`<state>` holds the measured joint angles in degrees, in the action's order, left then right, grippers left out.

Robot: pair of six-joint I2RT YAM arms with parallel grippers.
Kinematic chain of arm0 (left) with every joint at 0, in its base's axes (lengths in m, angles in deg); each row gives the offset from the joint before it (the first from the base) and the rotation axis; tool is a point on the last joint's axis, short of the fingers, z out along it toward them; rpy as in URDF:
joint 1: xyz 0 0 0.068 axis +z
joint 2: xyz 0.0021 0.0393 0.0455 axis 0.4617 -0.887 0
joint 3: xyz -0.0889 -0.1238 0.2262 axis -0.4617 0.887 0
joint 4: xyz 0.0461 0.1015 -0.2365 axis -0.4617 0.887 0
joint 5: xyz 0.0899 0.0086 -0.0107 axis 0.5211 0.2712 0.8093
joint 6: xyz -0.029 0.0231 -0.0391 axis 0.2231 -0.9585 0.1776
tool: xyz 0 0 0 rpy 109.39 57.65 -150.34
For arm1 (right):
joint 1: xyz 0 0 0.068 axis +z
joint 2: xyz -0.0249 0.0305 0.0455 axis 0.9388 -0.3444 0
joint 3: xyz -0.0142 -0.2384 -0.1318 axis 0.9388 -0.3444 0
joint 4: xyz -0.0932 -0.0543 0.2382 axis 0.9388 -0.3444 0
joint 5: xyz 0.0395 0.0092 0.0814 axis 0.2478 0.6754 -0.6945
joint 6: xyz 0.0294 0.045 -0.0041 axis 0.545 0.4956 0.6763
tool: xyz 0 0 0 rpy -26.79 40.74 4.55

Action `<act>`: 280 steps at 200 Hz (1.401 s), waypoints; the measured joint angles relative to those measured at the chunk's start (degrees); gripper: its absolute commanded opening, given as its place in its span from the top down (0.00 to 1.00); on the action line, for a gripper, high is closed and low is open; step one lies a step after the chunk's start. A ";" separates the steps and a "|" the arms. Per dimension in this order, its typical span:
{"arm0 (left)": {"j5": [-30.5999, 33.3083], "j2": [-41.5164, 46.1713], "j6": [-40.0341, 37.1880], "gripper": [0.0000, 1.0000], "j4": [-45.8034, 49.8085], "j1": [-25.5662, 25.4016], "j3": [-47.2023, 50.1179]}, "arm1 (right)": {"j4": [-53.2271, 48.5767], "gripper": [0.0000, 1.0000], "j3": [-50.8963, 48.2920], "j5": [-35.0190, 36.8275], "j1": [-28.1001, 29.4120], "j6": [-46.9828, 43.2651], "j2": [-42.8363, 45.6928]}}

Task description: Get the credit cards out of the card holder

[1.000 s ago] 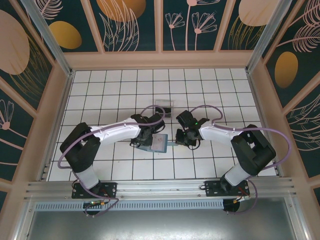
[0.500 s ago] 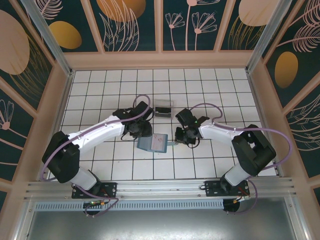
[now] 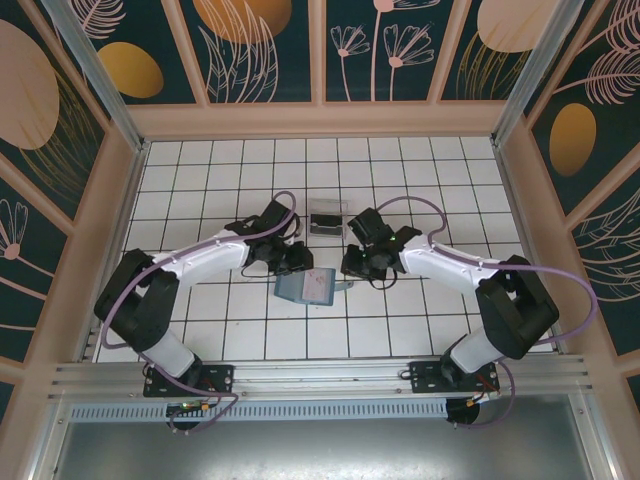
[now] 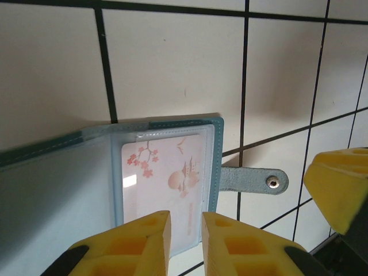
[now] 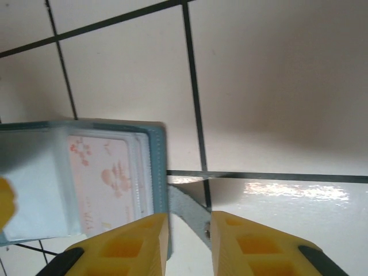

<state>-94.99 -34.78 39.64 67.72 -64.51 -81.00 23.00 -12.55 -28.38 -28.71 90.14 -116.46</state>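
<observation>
The flat teal-blue bifold card holder (image 3: pixel 303 288) is laid open on the white tiled floor (image 3: pixel 400 180), near the middle, between the two grippers. A pale rectangular card printed with pink blossoms (image 4: pixel 164 184) is seen inside the clear sleeve of the holder's right half; in the right wrist view the same card (image 5: pixel 106 178) is seen seated in its pocket, with the teal edge of the card holder (image 5: pixel 156 172) just beside it. How many cards are stacked in the sleeves cannot be told. A short teal strap with a metal snap (image 4: pixel 250 179) is stretched flat on the tiles from the holder's right edge.

The left gripper (image 3: pixel 290 260) is held just beyond the holder's far edge; in its wrist view its yellow fingers (image 4: pixel 138 244) are parted by a narrow gap, with nothing between them. The right gripper (image 3: pixel 357 268) is held near the strap side, its yellow fingers (image 5: pixel 259 247) likewise narrowly apart; the strap (image 5: pixel 184 207) is seen through that gap, and contact cannot be told.

A small clear plastic tray (image 3: pixel 326 218) is set on the tiles beyond the holder, between the two wrists.
</observation>
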 measured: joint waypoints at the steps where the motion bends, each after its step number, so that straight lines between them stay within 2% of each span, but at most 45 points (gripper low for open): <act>1: -0.09 -0.07 -0.02 0.78 -0.07 0.00 0.00 | -0.02 0.73 0.04 0.00 0.04 0.04 -0.02; 31: -1.29 -1.92 -1.09 0.79 -1.66 0.33 1.18 | -0.04 0.72 1.62 -0.15 1.57 1.22 -0.02; 100: 2.10 -3.54 -3.37 0.79 -0.72 0.37 2.12 | 2.80 0.72 2.82 -2.29 4.22 3.56 -4.42; 188: 2.08 -4.96 -4.52 0.76 -0.72 0.37 2.60 | 8.02 0.73 0.11 -3.63 4.33 5.09 -11.10; 237: 1.79 -5.90 -5.97 0.73 -0.74 0.37 2.60 | 8.48 0.74 -0.02 -3.63 4.33 5.14 -11.41; 280: 2.27 -6.08 -7.06 0.75 -0.35 0.39 2.43 | 8.52 0.74 -0.13 -3.61 4.33 5.14 -11.41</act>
<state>-92.72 -40.85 32.58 67.37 -64.12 -78.57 31.52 -12.69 -31.99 -24.38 95.28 -127.87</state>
